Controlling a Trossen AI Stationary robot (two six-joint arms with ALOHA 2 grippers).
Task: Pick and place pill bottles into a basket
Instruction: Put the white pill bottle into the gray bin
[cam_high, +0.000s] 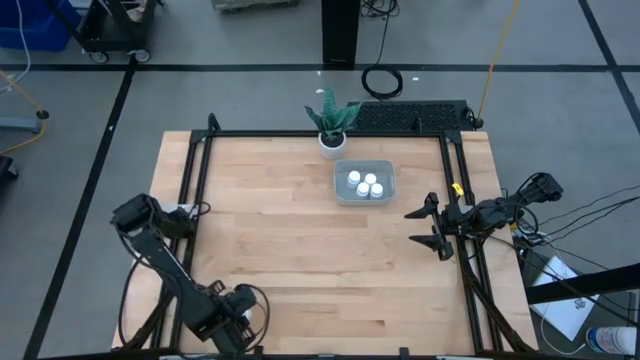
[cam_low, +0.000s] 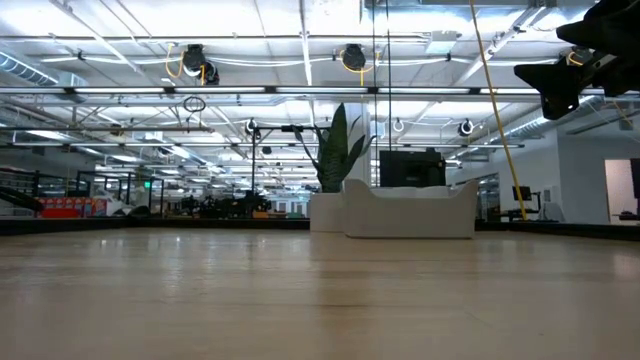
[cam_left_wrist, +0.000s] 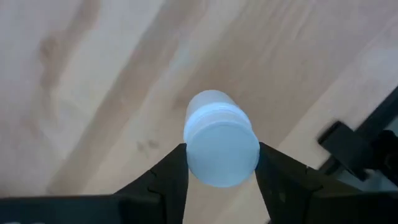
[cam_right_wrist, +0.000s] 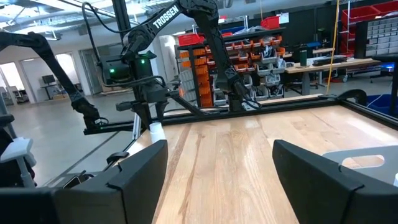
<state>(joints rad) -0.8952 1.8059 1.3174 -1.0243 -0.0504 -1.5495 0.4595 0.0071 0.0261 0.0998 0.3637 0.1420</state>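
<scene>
both wrist views show the left gripper (cam_left_wrist: 222, 171) pinching a pill bottle (cam_left_wrist: 219, 144) above the table (cam_left_wrist: 93, 74); the high view shows four bottles (cam_high: 363, 184) in the basket (cam_high: 341, 170) and the right gripper (cam_high: 428, 226) spread wide at the table's right edge

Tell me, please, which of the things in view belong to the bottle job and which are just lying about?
Part of the job:
- basket at the table's far edge
- four pill bottles inside it
- fifth pill bottle between the left gripper's fingers, near the table's front left corner
- right gripper, open, at the table's right edge

Lying about:
- plant pot beside the basket
- coiled cable on the floor
</scene>
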